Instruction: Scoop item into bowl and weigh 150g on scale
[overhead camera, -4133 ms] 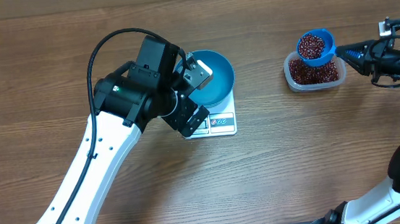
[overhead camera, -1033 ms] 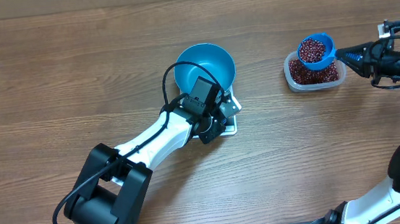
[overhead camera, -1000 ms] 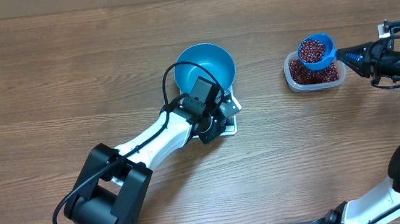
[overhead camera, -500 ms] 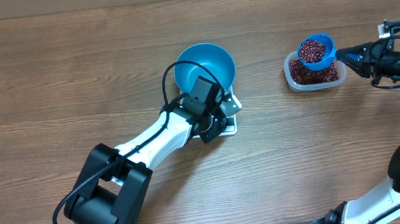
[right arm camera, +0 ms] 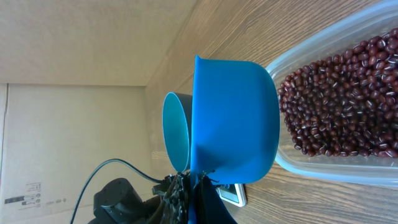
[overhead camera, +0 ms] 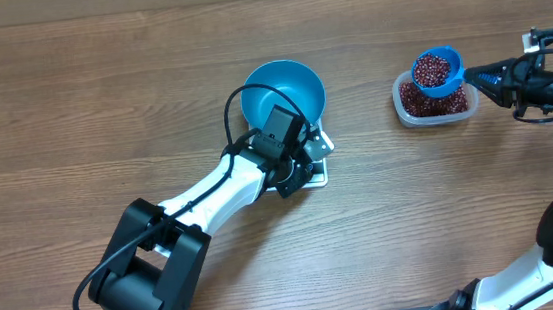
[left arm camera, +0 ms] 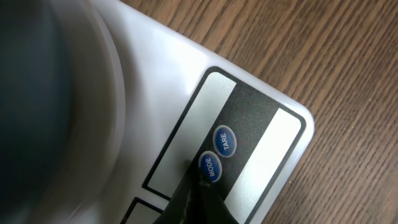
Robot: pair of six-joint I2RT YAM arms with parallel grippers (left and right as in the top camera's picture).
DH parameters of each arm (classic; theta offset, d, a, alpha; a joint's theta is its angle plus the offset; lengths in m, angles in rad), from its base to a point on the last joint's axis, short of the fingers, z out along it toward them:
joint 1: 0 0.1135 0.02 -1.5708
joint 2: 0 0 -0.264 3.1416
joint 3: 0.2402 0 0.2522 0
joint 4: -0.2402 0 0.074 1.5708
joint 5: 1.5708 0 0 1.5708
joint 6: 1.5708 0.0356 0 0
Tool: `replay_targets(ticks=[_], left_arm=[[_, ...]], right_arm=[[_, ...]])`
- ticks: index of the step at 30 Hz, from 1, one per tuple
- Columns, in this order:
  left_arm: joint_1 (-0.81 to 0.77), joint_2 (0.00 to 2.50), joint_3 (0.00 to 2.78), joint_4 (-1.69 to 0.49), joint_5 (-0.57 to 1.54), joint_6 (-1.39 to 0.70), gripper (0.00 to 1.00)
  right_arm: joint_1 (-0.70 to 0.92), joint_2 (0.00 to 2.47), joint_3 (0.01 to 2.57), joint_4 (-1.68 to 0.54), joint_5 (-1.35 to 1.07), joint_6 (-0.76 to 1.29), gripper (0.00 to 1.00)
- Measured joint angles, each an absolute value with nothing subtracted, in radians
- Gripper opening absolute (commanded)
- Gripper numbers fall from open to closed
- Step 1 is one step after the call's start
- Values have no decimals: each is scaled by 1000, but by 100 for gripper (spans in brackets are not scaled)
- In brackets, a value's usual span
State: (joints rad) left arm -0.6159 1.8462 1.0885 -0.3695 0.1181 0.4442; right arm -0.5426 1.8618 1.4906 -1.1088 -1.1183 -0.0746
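Scoop (right arm camera: 236, 118) of beans (overhead camera: 433, 67) — wood-grain table (overhead camera: 102, 110)

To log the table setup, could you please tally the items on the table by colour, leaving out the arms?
Blue: 2 (bowl, scoop)
Clear: 1 (tub, holding beans)
White: 1 (scale)
Total: 4
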Motion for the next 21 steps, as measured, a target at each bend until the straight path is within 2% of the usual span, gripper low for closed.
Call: replay_targets(ticks=[21], left_arm=[[-616, 1846, 1089, -369, 111, 444, 4]], right_arm=[[-543, 1862, 1491, -1111, -1118, -74, 4]])
